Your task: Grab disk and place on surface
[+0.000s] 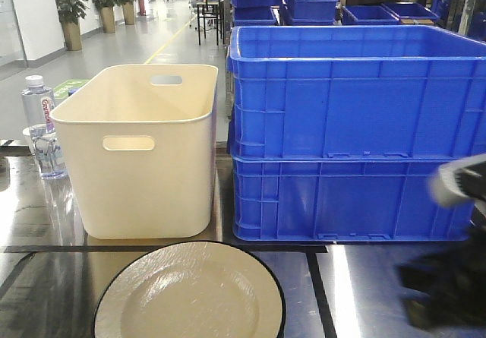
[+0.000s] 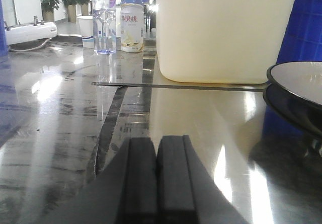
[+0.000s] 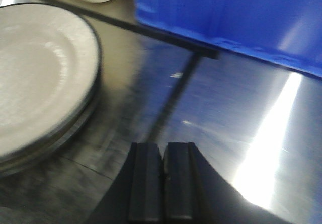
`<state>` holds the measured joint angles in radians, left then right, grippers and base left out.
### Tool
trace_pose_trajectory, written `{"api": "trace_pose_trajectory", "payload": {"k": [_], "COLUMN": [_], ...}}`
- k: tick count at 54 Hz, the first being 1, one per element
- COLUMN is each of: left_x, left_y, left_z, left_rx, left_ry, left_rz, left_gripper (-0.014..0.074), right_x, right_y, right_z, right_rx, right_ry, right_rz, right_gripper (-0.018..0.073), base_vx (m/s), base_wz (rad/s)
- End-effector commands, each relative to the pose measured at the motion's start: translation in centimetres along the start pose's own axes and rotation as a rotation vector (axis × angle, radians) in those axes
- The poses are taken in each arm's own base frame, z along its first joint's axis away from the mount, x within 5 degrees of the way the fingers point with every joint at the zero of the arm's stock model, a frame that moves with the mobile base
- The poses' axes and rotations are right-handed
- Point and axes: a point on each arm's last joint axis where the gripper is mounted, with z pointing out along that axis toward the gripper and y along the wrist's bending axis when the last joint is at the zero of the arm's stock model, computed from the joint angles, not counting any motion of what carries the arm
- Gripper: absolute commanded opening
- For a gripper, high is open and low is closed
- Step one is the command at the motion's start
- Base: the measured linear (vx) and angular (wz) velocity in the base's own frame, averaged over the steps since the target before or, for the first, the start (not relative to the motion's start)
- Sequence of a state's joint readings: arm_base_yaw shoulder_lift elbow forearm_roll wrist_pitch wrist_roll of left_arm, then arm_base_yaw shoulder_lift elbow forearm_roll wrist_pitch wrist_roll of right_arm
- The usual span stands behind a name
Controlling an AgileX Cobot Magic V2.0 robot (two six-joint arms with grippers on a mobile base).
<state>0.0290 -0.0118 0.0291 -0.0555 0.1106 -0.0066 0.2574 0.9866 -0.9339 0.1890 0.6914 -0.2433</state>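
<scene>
The disk [image 1: 190,296] is a cream plate with a black rim. It sits raised above the dark glossy surface [image 1: 364,292] at the near edge of the front view. In the left wrist view the disk [image 2: 302,83] is at the right edge, and my left gripper [image 2: 156,141] hovers low over the surface [image 2: 65,123], shut and empty, well left of it. In the right wrist view the disk [image 3: 35,68] lies at the left. My right gripper [image 3: 163,146] is shut on nothing above the surface [image 3: 226,118], to the right of the disk. The right arm [image 1: 459,182] shows as a blur.
A cream plastic bin [image 1: 140,148] stands just behind the disk, with two stacked blue crates [image 1: 353,133] to its right. At the far left stand a water bottle [image 1: 42,125], a paper cup [image 2: 86,30] and a drink bottle [image 2: 132,25].
</scene>
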Motion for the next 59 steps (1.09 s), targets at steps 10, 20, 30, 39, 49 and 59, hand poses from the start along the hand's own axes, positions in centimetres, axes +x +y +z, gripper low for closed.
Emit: {"api": "trace_pose_trajectory", "payload": {"k": [10, 20, 30, 39, 49, 59], "left_x": [-1.4, -1.4, -1.4, -1.4, -1.4, -1.4], "left_y": [-0.1, -0.1, -0.1, -0.1, -0.1, -0.1], "left_z": [-0.2, -0.2, -0.2, -0.2, -0.2, -0.2], "left_rx": [0.008, 0.008, 0.008, 0.008, 0.008, 0.008], "left_ry": [-0.105, -0.105, -0.105, -0.105, -0.107, -0.107], "left_rz": [-0.007, -0.007, -0.007, -0.007, -0.007, -0.007], "left_gripper": [-0.0009, -0.0009, -0.0009, -0.0009, -0.0009, -0.0009], "right_x": [6.9, 12.3, 17.3, 21.3, 21.7, 21.6], "right_y": [-1.9, -1.1, -0.3, 0.0, -0.1, -0.1], "right_z": [-5.5, -5.9, -4.1, -2.2, -1.9, -2.0], "right_rx": [0.298, 0.387, 0.387, 0.398, 0.413, 0.413], "right_ry": [-0.261, -0.460, -0.660, -0.668, -0.581, -0.595], "right_rz": [0.101, 0.044, 0.018, 0.006, -0.039, -0.041], "right_gripper": [-0.0011, -0.0011, -0.0009, -0.0008, -0.0008, -0.0008], "base_vx": [0.00, 0.00, 0.00, 0.00, 0.00, 0.00], "base_wz": [0.00, 0.00, 0.00, 0.00, 0.00, 0.00]}}
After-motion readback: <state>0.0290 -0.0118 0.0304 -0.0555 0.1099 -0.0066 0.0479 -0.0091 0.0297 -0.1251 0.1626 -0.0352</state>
